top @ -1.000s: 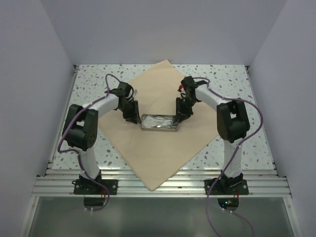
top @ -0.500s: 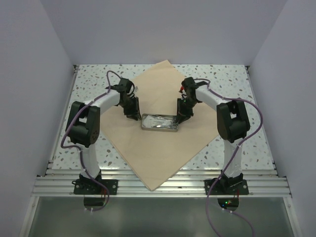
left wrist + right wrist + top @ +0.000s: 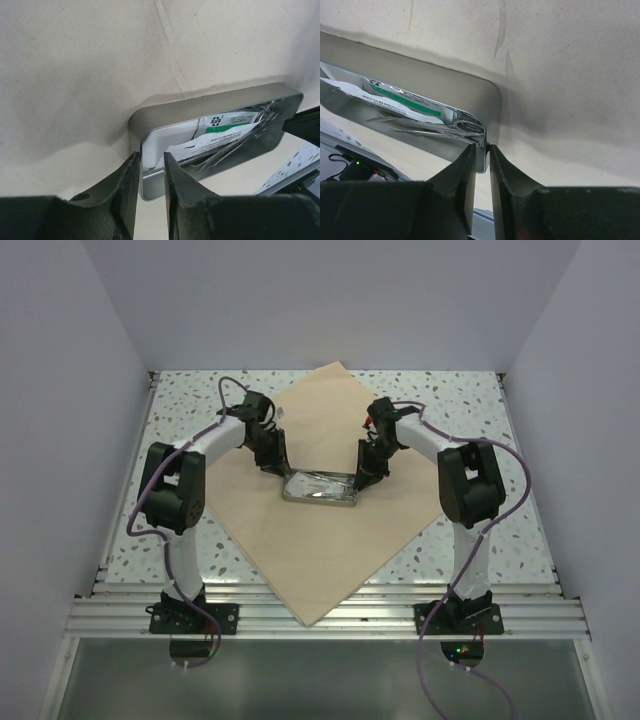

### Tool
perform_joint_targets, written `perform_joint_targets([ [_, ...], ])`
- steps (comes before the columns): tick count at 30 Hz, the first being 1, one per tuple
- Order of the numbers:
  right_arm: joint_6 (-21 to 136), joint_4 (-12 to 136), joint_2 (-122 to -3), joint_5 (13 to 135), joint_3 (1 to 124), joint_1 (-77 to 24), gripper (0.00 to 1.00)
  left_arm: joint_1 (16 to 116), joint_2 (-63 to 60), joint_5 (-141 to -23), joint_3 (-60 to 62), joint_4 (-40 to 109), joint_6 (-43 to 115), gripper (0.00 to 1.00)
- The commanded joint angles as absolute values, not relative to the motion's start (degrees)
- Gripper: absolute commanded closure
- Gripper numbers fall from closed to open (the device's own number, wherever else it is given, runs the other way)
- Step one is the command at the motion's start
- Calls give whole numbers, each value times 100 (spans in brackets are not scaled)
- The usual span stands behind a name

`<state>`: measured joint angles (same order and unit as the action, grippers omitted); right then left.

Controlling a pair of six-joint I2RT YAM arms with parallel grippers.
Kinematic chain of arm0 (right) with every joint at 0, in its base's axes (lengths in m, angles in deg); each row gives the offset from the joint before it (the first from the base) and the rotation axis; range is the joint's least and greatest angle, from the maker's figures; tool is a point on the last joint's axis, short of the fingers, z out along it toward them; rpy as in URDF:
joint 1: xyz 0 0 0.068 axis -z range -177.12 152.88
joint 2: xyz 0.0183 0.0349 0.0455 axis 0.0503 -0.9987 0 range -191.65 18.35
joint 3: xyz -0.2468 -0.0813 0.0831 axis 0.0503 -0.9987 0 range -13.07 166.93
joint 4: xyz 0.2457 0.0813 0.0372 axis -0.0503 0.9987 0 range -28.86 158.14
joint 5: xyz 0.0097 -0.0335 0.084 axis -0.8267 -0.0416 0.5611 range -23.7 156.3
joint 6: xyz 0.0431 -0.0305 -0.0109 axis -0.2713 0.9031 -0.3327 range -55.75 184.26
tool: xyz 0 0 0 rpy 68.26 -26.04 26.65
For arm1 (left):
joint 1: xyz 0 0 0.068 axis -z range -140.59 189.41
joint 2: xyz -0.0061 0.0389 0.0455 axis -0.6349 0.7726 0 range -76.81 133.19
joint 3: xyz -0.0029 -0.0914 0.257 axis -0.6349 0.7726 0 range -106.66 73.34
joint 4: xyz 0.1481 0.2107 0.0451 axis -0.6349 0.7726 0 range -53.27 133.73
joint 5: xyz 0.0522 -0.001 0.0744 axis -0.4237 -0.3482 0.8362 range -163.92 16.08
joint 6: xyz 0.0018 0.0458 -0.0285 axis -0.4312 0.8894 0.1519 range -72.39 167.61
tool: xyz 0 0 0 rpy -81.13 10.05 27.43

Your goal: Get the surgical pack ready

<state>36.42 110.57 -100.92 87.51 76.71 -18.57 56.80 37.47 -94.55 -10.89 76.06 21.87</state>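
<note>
the steel tray (image 3: 320, 502) lies in the middle of the beige cloth (image 3: 320, 560), which is spread flat as a diamond on the speckled table (image 3: 480, 405). inside the tray are a white packet with green print (image 3: 220, 132) and silver scissor-like instruments (image 3: 465, 126). the left gripper (image 3: 150, 162) is narrowly open over the tray's left end wall, and the right gripper (image 3: 481, 150) pinches the rim at its right end

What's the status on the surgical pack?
Left gripper part open, right gripper shut, each on an end wall of the steel tray. Tray on open beige cloth, packets inside. Nothing blocking.
</note>
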Motion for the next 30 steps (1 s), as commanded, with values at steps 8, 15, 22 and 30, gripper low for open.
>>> perform_joint_targets([
  [8,3394,10817,-10180,9038,7851,-1865,80,5690,3938,-9756,-1394,7514,2247,71],
  [15,3376,10843,-10303,9020,8044,-1812,81,5690,4035,-9783,-1587,7540,2265,73],
  [22,3358,10843,-10338,9038,8097,-1812,81,5673,4158,-9783,-1824,7601,2265,72],
  [30,3446,10931,-10286,8941,8176,-1812,73,5506,3912,-9423,-1640,7663,2300,67],
])
